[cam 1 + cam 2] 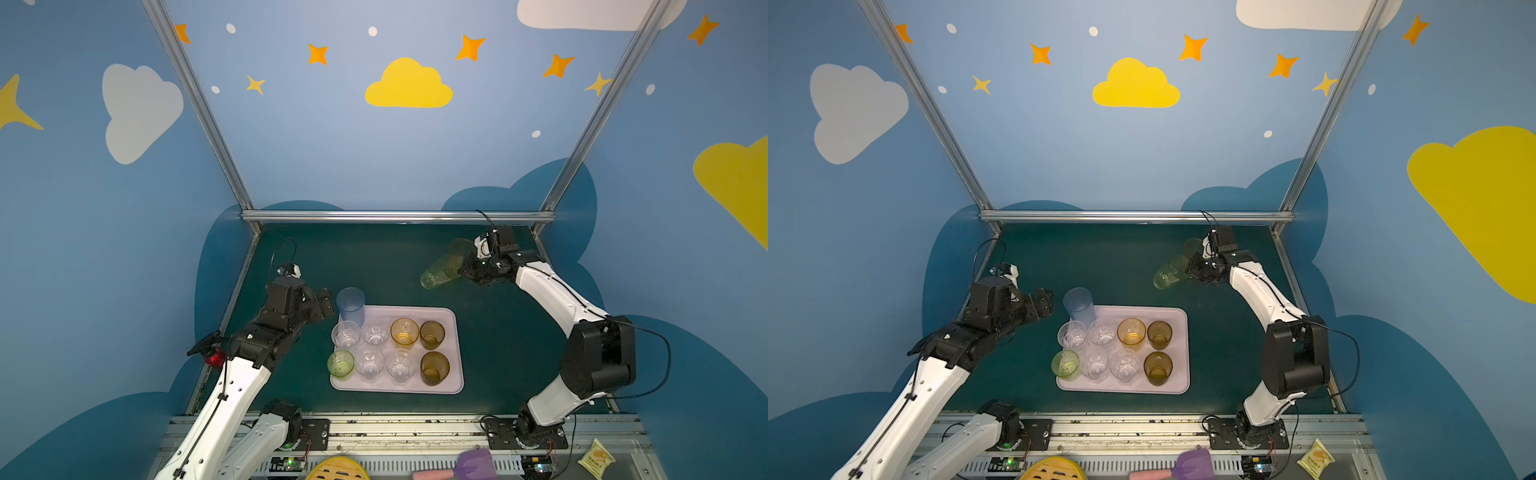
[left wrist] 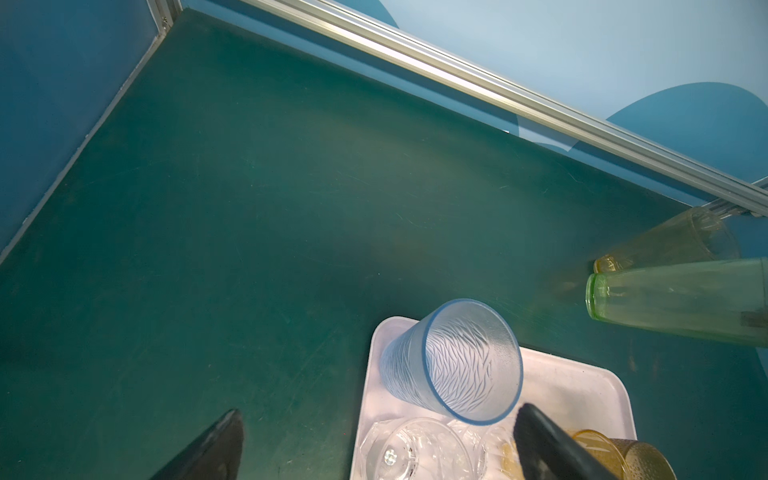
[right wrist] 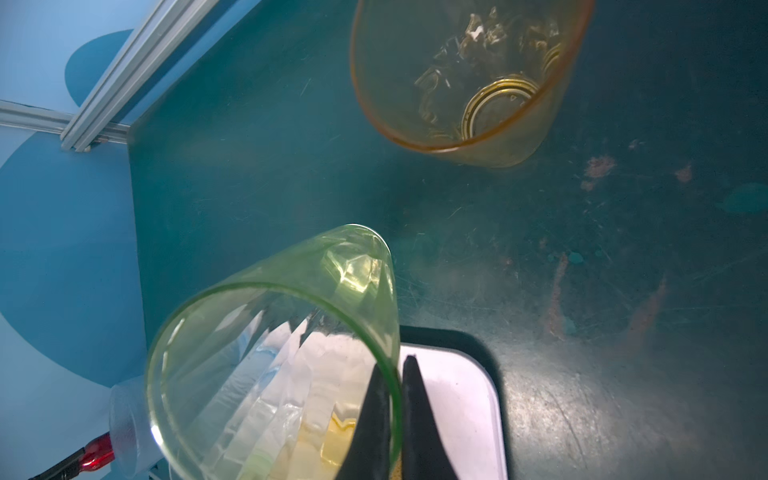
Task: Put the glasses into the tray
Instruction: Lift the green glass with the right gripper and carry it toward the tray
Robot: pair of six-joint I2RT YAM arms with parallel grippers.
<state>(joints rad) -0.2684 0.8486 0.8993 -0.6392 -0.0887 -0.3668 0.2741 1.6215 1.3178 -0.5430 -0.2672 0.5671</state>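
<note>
Left tool (image 1: 326,303) wide, right tool (image 3: 395,362) pinched.

Blue walls (image 1: 395,166) enclose the cell, painted with a yellow cloud (image 1: 409,85), a white cloud (image 1: 139,110), orange stars (image 1: 469,48), pale dots (image 1: 372,31) and darker blue cloud shapes (image 1: 519,191) low down. Aluminium posts (image 1: 201,108) rise at the corners, joined by a bar (image 1: 395,216) along the back. The table (image 1: 374,257) has a dark green, scuffed top; a metal rail (image 1: 415,428) runs along its front.

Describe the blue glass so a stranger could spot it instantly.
Find the pale pink tray on the green table. At its far left corner, by the left gripper, stands the blue glass. It alone is frosted blue, and taller than the tumblers beside it.
</note>
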